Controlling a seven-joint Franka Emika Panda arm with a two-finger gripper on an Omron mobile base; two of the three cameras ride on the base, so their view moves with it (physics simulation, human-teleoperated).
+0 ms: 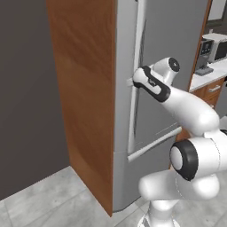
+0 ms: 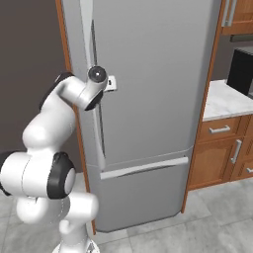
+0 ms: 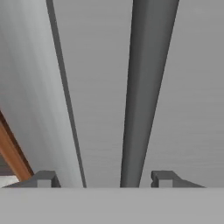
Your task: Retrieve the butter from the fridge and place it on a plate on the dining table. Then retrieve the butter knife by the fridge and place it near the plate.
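Observation:
The grey fridge [image 1: 177,48] [image 2: 153,74] stands with its doors closed, so the butter is hidden. My gripper [image 3: 103,179] is up against the door at its long vertical handle [image 3: 144,87] [image 1: 135,111] [image 2: 97,123]. The bar runs between the two fingertips [image 3: 164,178], close to the right one, with a clear gap to the left one. The jaws stand open around the handle. The hand [image 2: 109,83] meets the door at mid height. The plate, dining table and butter knife are out of view.
A brown wooden panel [image 1: 84,88] flanks the fridge on the left. To the right stand a white counter [image 2: 227,101] over wooden cabinets [image 2: 220,143], a coffee machine [image 1: 206,53] and a dark appliance [image 2: 242,69]. A horizontal handle [image 2: 143,167] crosses the lower fridge drawer.

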